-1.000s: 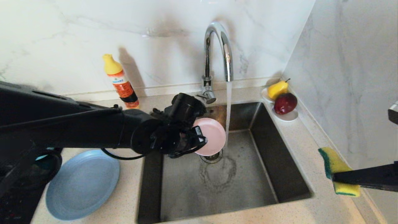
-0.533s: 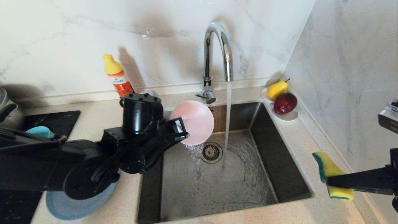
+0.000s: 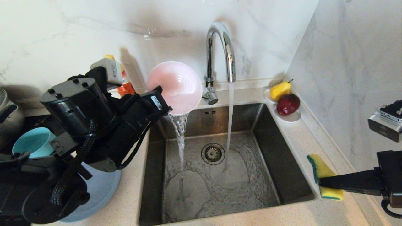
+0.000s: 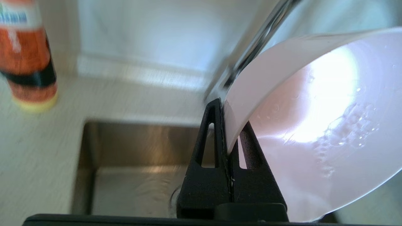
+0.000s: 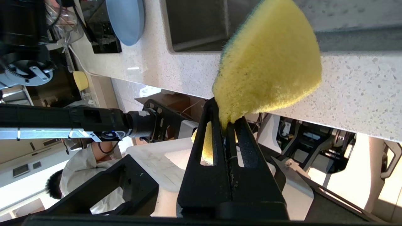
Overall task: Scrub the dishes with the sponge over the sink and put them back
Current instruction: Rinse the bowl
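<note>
My left gripper [image 3: 165, 106] [image 4: 230, 125] is shut on the rim of the pale pink bowl [image 3: 174, 86] [image 4: 317, 125]. The bowl is held tilted above the back left corner of the sink [image 3: 292, 175], and water pours from it into the basin. My right gripper [image 3: 320, 182] [image 5: 224, 121] is shut on the yellow sponge [image 3: 323, 175] [image 5: 270, 59] with its green face, above the counter at the sink's front right corner. The blue-grey plate [image 3: 103, 185] [image 5: 125, 18] lies on the counter left of the sink, partly hidden by my left arm. The teal bowl [image 3: 33, 146] sits at the far left.
The chrome tap [image 3: 220, 53] runs a stream of water near the drain strainer [image 3: 213, 153]. An orange bottle [image 3: 125, 88] [image 4: 26, 56] stands behind my left arm. A white dish [image 3: 290, 116] with a pear [image 3: 280, 89] and apple [image 3: 288, 104] sits at the back right. A steel pot [image 3: 8, 116] is at the far left.
My left arm has lifted the pink bowl out of the tap stream, up and to the left, and tipped it so water pours out. The sponge has drifted slightly left and down.
</note>
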